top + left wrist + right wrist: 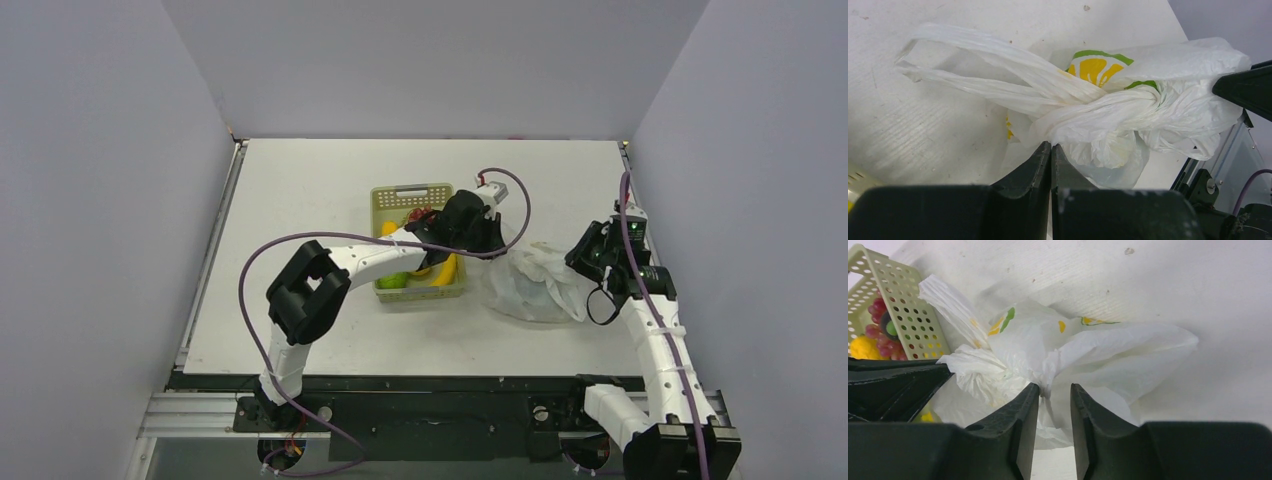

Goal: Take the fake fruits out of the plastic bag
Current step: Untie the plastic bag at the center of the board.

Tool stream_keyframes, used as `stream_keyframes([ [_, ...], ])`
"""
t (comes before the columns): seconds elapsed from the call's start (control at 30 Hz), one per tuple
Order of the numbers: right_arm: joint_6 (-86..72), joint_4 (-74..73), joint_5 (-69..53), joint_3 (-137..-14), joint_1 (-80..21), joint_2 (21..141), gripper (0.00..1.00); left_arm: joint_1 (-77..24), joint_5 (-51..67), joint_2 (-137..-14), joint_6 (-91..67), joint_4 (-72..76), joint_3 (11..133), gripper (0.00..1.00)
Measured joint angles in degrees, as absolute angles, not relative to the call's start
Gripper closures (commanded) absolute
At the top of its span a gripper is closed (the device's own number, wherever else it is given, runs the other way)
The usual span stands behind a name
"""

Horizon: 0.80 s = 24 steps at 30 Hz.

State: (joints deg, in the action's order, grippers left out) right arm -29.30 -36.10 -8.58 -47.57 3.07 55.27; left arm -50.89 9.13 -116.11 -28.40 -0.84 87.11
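Pale grey walls [420,60] enclose a matte white table [300,200], where the crinkly white plastic bag [535,285] lies just right of a slotted yellow-green basket [410,194] holding glossy fake fruits [445,272]. From the left wrist, the left gripper [1050,146] is clenched just beside the bag's knotted handles [1128,100]; from the right wrist, the right gripper [1054,386] stands slightly parted, thin film between its jaws.

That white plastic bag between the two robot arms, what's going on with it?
Both arms are working at the plastic bag, which lies beside a green basket holding toy fruit. The left gripper is shut against the bag near its knotted handles; the right gripper stands slightly open around a fold. The bag is still tied.
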Motion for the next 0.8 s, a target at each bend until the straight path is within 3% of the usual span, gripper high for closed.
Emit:
stream_keyframes([
  [0.13, -28.0, -39.0, -6.3, -49.0, 2.4, 53.6, 0.56, -51.0, 9.9, -116.0, -30.1, 0.7, 85.6, 1.00],
  [0.27, -28.4, -41.5, -3.3, -50.5, -1.6, 50.2, 0.34, -50.9, 10.8, -116.0, -31.3, 0.7, 85.3, 1.00],
  [0.33, -30.5, -42.0, -1.4, -50.6, -4.3, 47.8, 0.30, -50.9, 11.1, -116.0, -31.4, 0.7, 85.3, 1.00],
  [0.6, -49.4, -36.5, -0.9, -41.0, -5.7, 35.7, 0.24, -51.1, 12.6, -116.0, -32.7, 0.6, 85.4, 1.00],
  [0.8, -59.7, -32.5, -1.3, -37.0, -5.7, 41.8, 0.25, -51.6, 13.9, -116.0, -32.6, -0.3, 86.6, 1.00],
])
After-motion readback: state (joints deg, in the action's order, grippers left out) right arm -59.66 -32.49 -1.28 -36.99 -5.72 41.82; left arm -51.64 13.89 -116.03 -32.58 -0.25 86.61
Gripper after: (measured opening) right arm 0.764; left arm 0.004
